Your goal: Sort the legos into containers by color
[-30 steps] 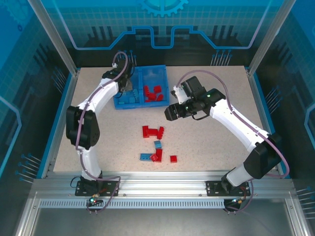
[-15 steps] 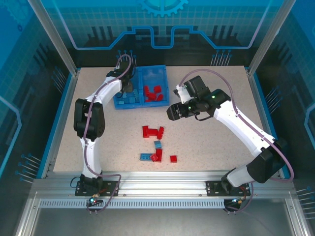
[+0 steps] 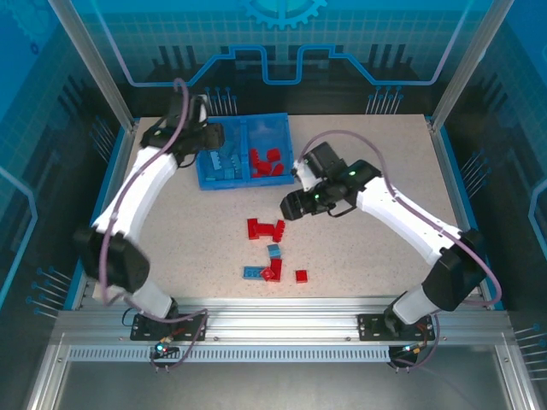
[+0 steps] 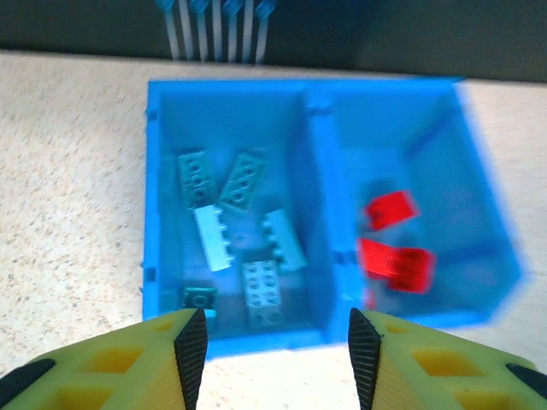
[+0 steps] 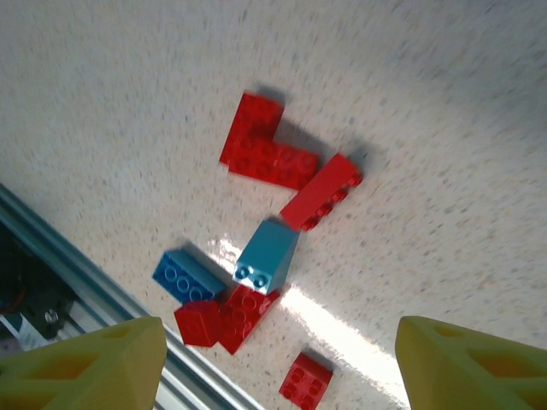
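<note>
Top view: left tool [image 3: 214, 135] hangs by the far-left corner of the blue bin [image 3: 224, 184], which stands at the far side of the bench [image 3: 367, 256]. Right tool [image 3: 289, 205] hovers high just beyond the loose legos [image 3: 267, 229] mid-bench, well apart from the bin. I read that as lining up a pick. I can't read either jaw gap from up here.

Left wrist view: this settles the left tool, whose fingers are apart with nothing between them. Below it, light blue bricks [image 4: 214, 237] lie left of the divider [image 4: 318, 213] and red bricks [image 4: 395, 260] right of it, so the colours are kept apart. The right half is smeared, so I won't count the reds.

Right wrist view: fingers spread wide, empty, straddling the pile. It shows what the top view blurs: a light blue brick [image 5: 267, 254] touching red ones, with a darker blue brick [image 5: 184, 278] just beside. The pile is tight, so a grab would probably nudge neighbours.
</note>
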